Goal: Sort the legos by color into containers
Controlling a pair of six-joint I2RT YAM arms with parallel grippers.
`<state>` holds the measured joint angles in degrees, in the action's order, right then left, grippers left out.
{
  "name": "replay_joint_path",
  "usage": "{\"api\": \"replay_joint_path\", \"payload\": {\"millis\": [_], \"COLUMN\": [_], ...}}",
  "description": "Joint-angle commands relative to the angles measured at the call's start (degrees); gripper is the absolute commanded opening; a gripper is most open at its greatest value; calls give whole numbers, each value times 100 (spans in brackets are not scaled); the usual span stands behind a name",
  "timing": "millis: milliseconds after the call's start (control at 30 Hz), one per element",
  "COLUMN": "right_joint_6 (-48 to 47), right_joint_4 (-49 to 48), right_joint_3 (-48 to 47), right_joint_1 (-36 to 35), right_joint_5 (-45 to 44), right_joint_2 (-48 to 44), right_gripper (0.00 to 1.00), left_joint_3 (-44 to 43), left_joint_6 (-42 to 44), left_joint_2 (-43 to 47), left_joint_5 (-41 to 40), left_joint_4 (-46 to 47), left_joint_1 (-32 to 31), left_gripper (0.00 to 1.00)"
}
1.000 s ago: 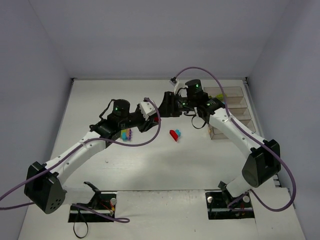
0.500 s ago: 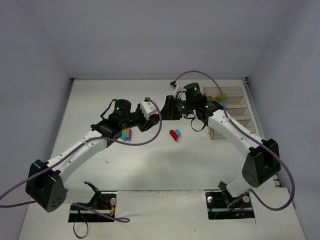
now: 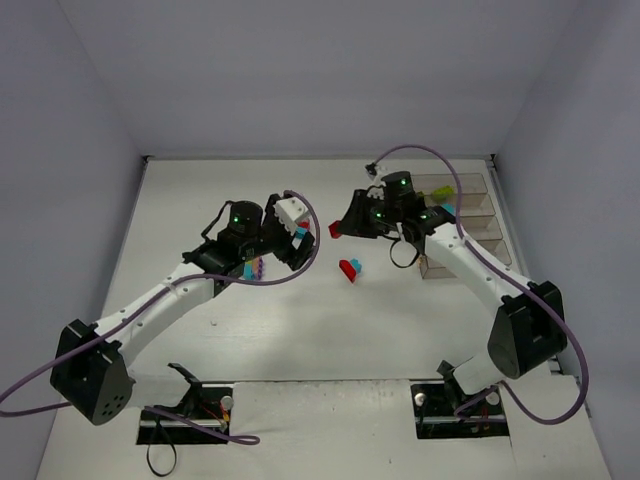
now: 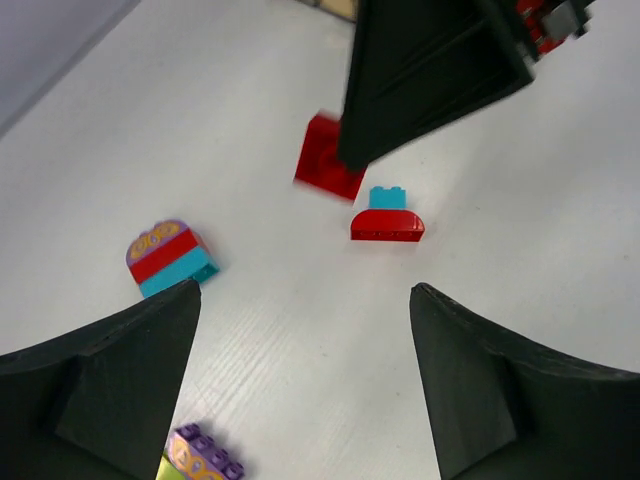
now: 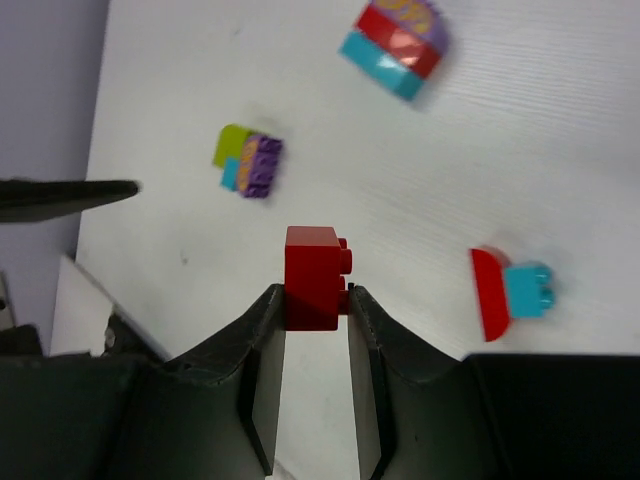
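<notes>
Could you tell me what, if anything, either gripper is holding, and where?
The right gripper pinches a red brick by its two opposite sides; the left gripper holds nothing.

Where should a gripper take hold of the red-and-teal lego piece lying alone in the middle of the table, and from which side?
Probably from straight above, since the red-and-teal piece lies flat with nothing touching it. Close on the teal brick's straight parallel sides; the red part's rounded edge could slip.

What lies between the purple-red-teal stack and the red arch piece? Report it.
Nothing: the left wrist view shows bare table between the purple-red-teal stack and the red arch piece.
</notes>
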<state>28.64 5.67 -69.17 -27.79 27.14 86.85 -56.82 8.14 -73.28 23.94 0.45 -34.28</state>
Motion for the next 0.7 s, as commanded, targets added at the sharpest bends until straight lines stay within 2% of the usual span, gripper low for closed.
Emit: {"api": "replay_joint_path", "payload": {"millis": [0, 133, 167, 300, 467, 667], "right_joint_6": [246, 467, 458, 615, 923, 1152], "right_joint_4": [-111, 240, 328, 846, 1137, 1164], "right_joint_3": [384, 825, 887, 1080, 1423, 1748], "right_joint_1": [579, 1275, 1372, 1873, 2540, 3103], "right_joint_5": [-1165, -2087, -2577, -3572, -4119, -4234], "right_joint_2": [-580, -941, -1003, -1301, -1399, -1346], "right_gripper": [0, 0, 0, 0, 0, 0], "left_joint_3": [135, 364, 364, 330, 285, 355], "left_joint_6": [-795, -1893, -2235, -2878, -3266, -3486], "left_joint_2": [261, 436, 454, 481, 393, 384], "left_joint_5": [-951, -2304, -2907, -3842, -3977, -3380], "left_joint_4": [386, 202, -77, -1054, -1776, -1926], "left_joint_1": [-8, -8, -8, 18, 281, 817], "left_gripper": [79, 79, 79, 79, 79, 79]}}
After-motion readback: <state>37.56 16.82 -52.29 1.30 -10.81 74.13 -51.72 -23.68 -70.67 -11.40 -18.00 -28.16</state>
